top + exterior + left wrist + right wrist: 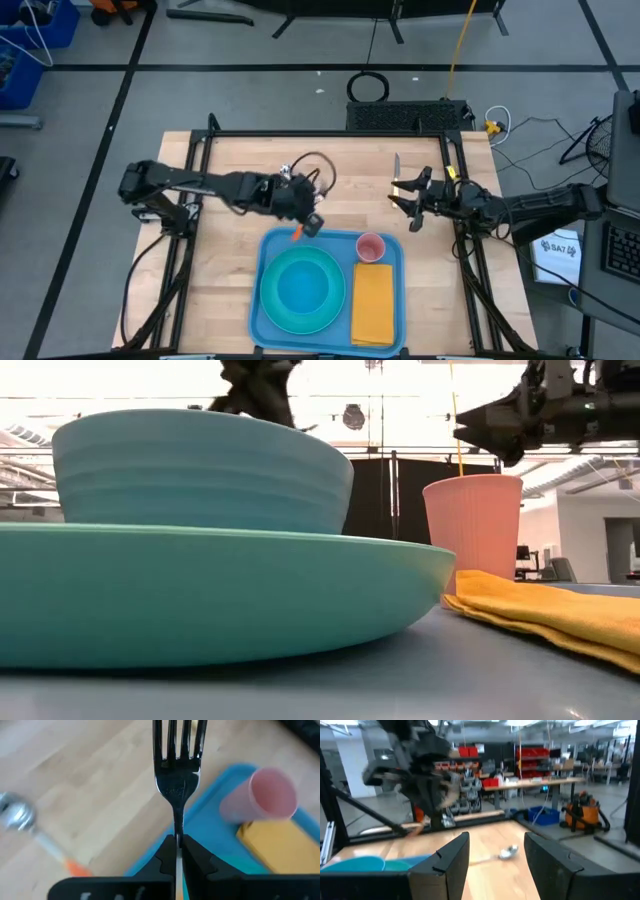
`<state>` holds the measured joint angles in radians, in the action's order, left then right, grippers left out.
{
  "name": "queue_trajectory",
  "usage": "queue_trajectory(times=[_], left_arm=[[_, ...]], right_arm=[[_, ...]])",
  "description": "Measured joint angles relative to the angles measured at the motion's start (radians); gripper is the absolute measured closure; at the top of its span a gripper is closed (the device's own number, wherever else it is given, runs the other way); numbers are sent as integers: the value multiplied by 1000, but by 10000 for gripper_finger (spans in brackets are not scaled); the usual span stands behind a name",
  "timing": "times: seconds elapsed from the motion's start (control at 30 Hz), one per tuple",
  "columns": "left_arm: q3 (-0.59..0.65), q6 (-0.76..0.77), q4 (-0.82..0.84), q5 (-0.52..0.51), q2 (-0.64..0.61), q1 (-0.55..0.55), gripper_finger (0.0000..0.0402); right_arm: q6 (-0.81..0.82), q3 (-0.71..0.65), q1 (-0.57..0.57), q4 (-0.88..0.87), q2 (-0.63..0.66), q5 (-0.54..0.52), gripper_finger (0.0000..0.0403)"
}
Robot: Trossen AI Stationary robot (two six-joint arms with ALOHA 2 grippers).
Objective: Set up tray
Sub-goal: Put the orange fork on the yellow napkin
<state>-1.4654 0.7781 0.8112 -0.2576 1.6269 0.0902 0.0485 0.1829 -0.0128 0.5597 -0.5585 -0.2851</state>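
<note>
the tray — blue, rimmed — sits at the near middle of the wooden table; every place below is given relative to it.

on the tray: one turquoise plate with one turquoise bowl stacked on it, one pink cup upright at the far right corner, one orange-yellow napkin along the right side, touching or nearly touching the cup.

left gripper: above the tray's far left corner, jaws pinched together on the handle of one fork, tines pointing ahead toward the bare wood and the cup.

right gripper: beyond the tray's far right corner, raised off the table, jaws apart, holding nothing.

off the tray: one spoon with an orange handle end, lying on the wood just past the far left corner; one knife well beyond the far edge, near the right gripper.

risks, judged:
- the grip on the fork is narrow and only on the thin handle, so the fork could pivot or slip if swung fast.
- free tray floor is scarce — a careless release could land the fork on the plate rim or the tray's raised rim and let it slide off.
- lowering beside the cup could knock it over.
</note>
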Motion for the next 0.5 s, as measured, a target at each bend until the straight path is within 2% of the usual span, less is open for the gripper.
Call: queue_trajectory(times=[0.17, 0.37, 0.5], left_arm=[[0, -105, -173, 48, 49, -70, 392], [0, -207, -294, 3, 97, -105, 392], [0, -227, -352, -5, 118, -115, 392]], right_arm=[[-12, 0, 0, 182, -170, -9, 220], [-42, 1, 3, 397, -312, -83, 220], [-33, 47, 31, 410, -372, -81, 220]])
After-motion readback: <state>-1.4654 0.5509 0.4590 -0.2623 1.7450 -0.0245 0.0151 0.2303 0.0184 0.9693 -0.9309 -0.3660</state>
